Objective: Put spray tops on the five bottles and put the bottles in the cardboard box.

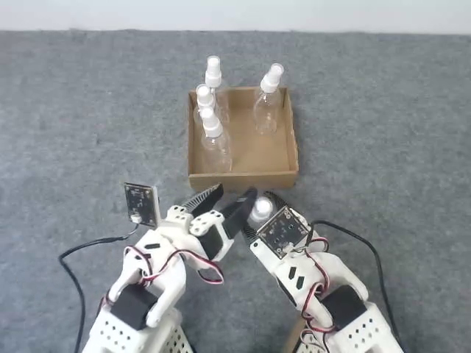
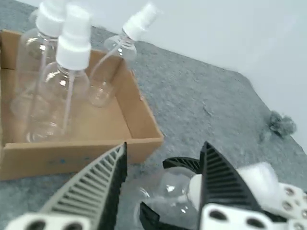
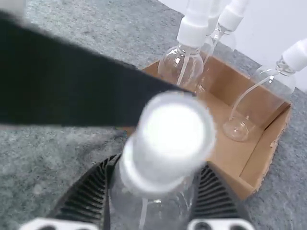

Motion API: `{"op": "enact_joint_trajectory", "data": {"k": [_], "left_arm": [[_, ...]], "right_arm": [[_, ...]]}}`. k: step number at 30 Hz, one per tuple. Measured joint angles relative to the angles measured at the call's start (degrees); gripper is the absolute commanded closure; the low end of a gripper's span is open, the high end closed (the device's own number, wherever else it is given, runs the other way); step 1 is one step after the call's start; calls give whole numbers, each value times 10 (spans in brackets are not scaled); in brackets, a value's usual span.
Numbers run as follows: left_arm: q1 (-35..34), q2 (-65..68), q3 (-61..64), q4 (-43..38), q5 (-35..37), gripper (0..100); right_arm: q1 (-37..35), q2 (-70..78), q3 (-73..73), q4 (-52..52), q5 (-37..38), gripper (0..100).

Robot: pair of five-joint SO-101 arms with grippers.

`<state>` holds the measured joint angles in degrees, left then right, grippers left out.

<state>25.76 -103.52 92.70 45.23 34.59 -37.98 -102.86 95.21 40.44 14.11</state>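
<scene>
Fifth bottle sits just below the cardboard box, lower centre of the high view, white spray top on it. R gripper is clamped on its clear body, one ribbed finger each side. L gripper is spread wide, grey finger and black finger well apart. The bottle shows in the gap between them. In the high view the black finger lies just beside the bottle's top; can't tell if it touches.

Box is upper centre of the high view, on grey carpet. Inside: three bottles bunched along its left wall, one bottle at its upper-right corner, all upright w/ spray tops. Lint tuft lies on the carpet, well apart from the box.
</scene>
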Motion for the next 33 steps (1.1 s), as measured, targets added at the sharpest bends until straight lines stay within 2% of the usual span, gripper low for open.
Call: {"op": "enact_joint_trajectory", "data": {"k": [7,19,28,33], "left_arm": [[11,0,3,24,0,776],[-90,0,-27,27,-1,776],[-99,0,-55,33,-2,776],[-176,0,-55,50,-4,776]], "right_arm": [[0,-1,0,0,1,929],[-2,-1,0,2,1,929],[-2,-1,0,23,1,929],[26,-1,0,35,1,929]]}}
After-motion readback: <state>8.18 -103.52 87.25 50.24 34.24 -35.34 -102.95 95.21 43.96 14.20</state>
